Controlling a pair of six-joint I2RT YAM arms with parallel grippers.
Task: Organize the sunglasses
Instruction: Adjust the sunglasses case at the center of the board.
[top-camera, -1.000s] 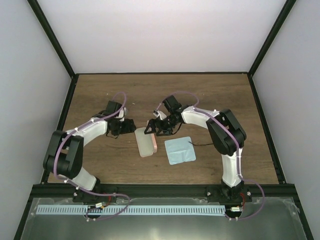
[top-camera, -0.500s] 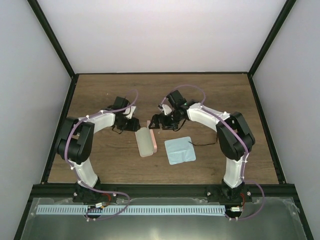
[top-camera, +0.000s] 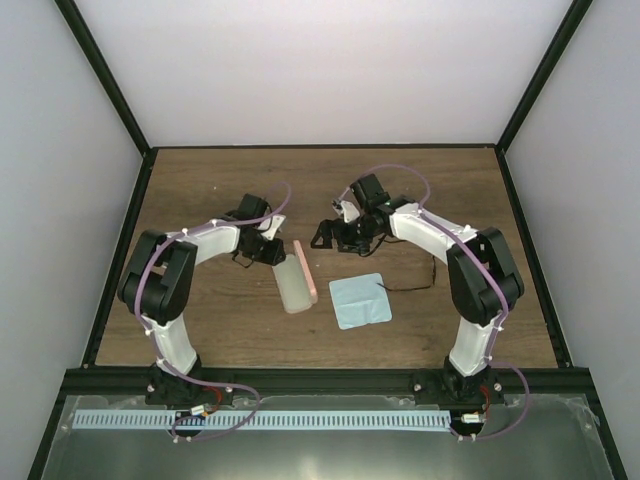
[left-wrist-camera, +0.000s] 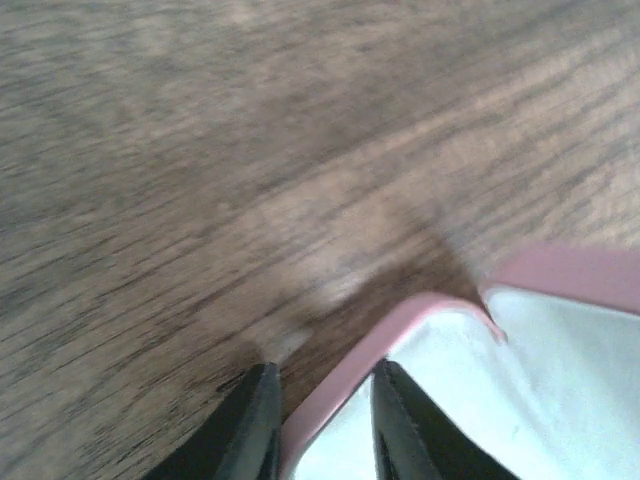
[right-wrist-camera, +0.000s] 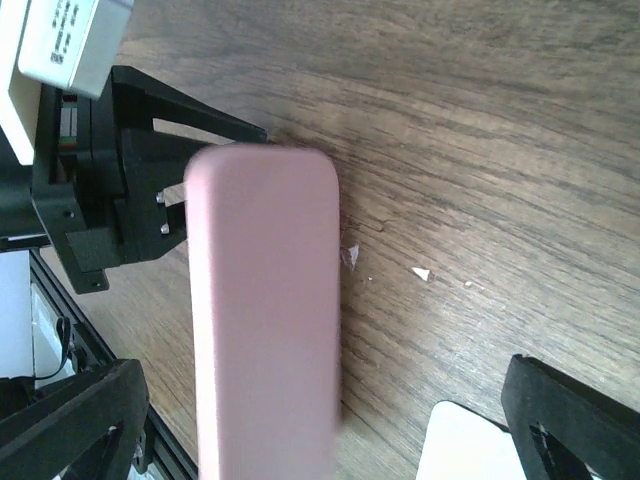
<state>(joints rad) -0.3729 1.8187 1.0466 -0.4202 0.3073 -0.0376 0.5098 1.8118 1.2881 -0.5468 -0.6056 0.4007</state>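
Left gripper (top-camera: 274, 252): you have it at the far left corner of the case (top-camera: 293, 285). The jaws are narrowed to a slim gap with the case's pink rim between them, one finger (left-wrist-camera: 252, 425) outside over the wood and the other inside over the pale lining.

Right gripper (top-camera: 322, 237): spread wide, holding nothing. It sits just beyond the far end of the case and faces the raised pink lid.

The case lies open mid-table (top-camera: 200, 190), long axis running near to far, lid standing along its right side.

Blue cloth (top-camera: 360, 301): flat, just right of the case, apart from it.

Sunglasses (top-camera: 400, 290): you can see only a thin black wire on the wood. It touches the cloth's right edge and runs toward the right arm. Lenses not made out.
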